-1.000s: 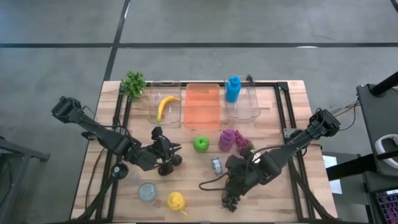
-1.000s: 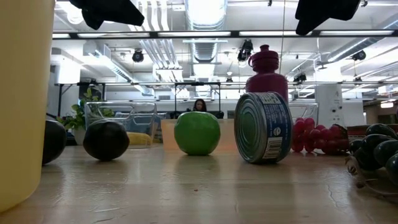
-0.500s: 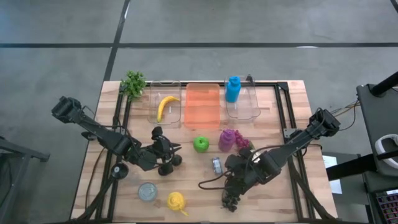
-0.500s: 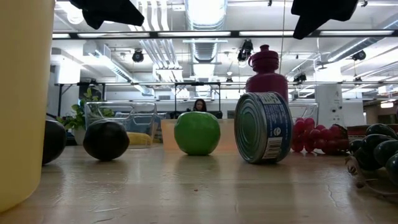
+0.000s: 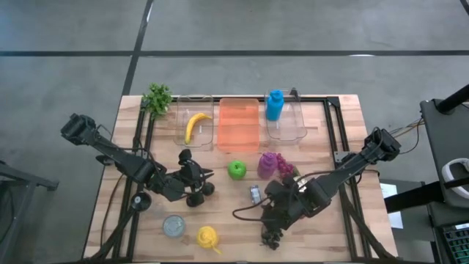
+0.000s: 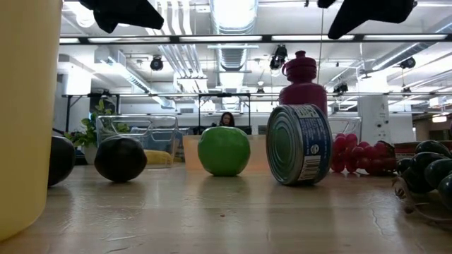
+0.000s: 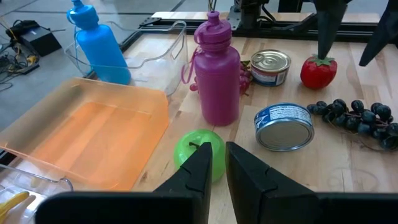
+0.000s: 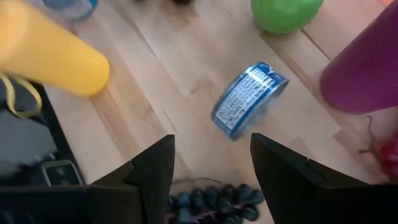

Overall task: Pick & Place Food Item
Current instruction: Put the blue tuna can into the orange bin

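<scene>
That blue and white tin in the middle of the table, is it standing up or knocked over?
Knocked over. The tin lies on its side, its ringed round end facing the low camera and its label wrapping the curved side.

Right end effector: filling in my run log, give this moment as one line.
right end effector: open, empty | below: dark grapes | nearby: tin can on its side

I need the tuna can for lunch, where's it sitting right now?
In the high view the can lies on its side right of table centre, below the green apple, left of the right gripper.
</scene>
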Tool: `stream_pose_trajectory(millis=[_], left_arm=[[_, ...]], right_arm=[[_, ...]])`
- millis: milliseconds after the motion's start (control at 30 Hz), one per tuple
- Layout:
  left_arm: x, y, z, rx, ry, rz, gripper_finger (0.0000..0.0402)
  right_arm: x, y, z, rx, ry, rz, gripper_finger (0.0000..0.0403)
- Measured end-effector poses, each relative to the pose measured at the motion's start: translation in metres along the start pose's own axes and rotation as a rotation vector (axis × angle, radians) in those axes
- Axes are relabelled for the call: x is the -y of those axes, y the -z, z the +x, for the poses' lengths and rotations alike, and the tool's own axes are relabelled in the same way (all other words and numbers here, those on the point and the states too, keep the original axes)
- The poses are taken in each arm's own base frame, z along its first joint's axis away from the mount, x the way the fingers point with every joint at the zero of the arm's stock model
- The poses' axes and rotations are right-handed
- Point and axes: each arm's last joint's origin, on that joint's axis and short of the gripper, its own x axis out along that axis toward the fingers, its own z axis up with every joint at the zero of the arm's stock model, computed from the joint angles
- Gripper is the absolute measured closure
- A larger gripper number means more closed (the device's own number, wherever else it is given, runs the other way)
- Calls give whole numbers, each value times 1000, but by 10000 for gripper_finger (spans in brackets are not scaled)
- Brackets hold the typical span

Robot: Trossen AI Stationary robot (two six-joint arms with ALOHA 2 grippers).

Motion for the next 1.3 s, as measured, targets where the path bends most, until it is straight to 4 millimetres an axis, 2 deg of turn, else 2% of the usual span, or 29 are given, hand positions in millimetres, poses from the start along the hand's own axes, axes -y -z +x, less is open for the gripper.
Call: stream_pose_trajectory(millis=[600,800,1100,1300], left_arm=[[0,1,0,-5,-2,5,355],[0,0,0,-5,-2,5,355],[0,1,0,-5,-2,5,355],[0,0,0,-4,-2,4,355]], right_arm=[[0,11,60,9,173,134,211],[0,8,65,54,186,57,206],[1,6,66,126,205,121,185],[1,12,74,177,246,116,155]])
